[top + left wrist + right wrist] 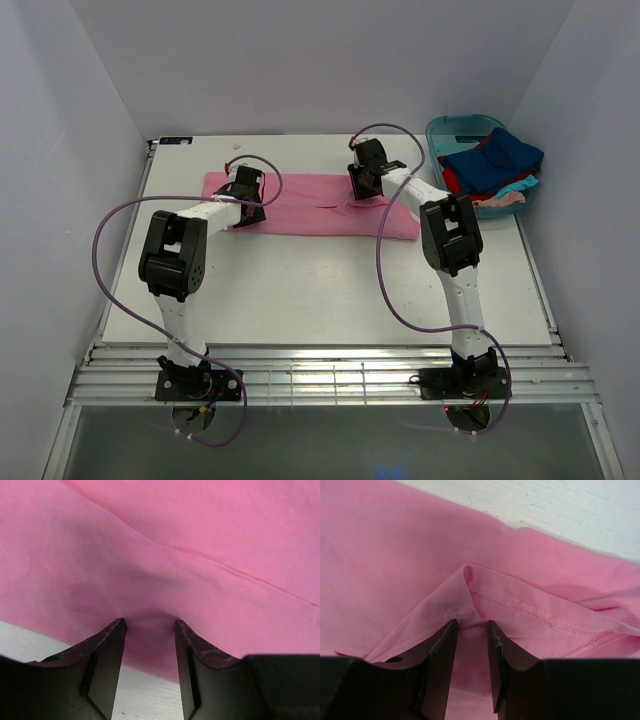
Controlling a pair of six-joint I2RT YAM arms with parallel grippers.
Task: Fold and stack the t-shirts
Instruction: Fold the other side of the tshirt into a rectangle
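A pink t-shirt (pixel 310 215) lies flat on the white table (pixel 330 290) as a long folded strip. My left gripper (pixel 246 192) is down on its left part. In the left wrist view the jaws (pixel 150 625) stand apart astride the shirt's near edge (pixel 165 570), with the cloth puckered at the tips. My right gripper (pixel 362 186) is down on the strip right of its middle. In the right wrist view the jaws (pixel 471 624) stand apart over a raised fold by a stitched hem (pixel 520 607). A dark blue shirt (pixel 503 155), a red one (pixel 455 182), a turquoise one (pixel 512 188) and a pale pink one (pixel 500 200) lie heaped in the tub.
The teal plastic tub (pixel 447 128) stands at the table's back right corner against the right wall. White walls close in the table on the left, back and right. Purple cables loop from both arms above the table.
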